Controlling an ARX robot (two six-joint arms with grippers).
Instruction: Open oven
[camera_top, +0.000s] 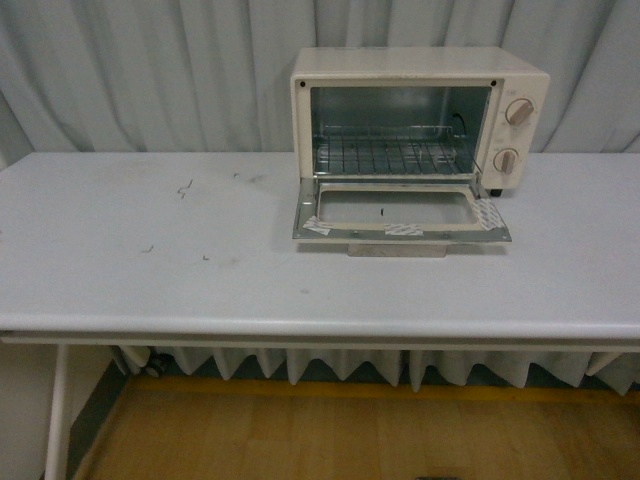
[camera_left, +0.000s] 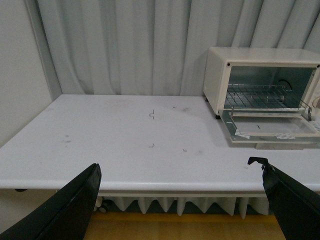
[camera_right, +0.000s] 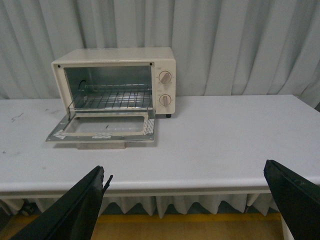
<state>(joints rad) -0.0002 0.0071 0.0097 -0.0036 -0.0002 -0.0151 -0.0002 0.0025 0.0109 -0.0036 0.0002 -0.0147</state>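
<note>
The cream oven (camera_top: 520, 78) stands at the back right of the white table (camera_top: 200, 270). Its glass door (camera_top: 400, 213) hangs down flat and open, and the wire rack (camera_top: 395, 155) inside shows. Two beige knobs (camera_top: 519, 111) sit on its right face. The oven also shows in the left wrist view (camera_left: 215, 75) and the right wrist view (camera_right: 115, 55). My left gripper (camera_left: 180, 172) is open and empty, held back off the table's front edge. My right gripper (camera_right: 185, 175) is open and empty, also back from the front edge. Neither arm shows in the front view.
A pleated grey curtain (camera_top: 150, 70) hangs behind the table. A pale wall (camera_left: 20, 75) stands at the table's left end. Small dark marks (camera_top: 185, 188) dot the tabletop left of the oven. Wooden floor (camera_top: 330, 435) lies below the front edge.
</note>
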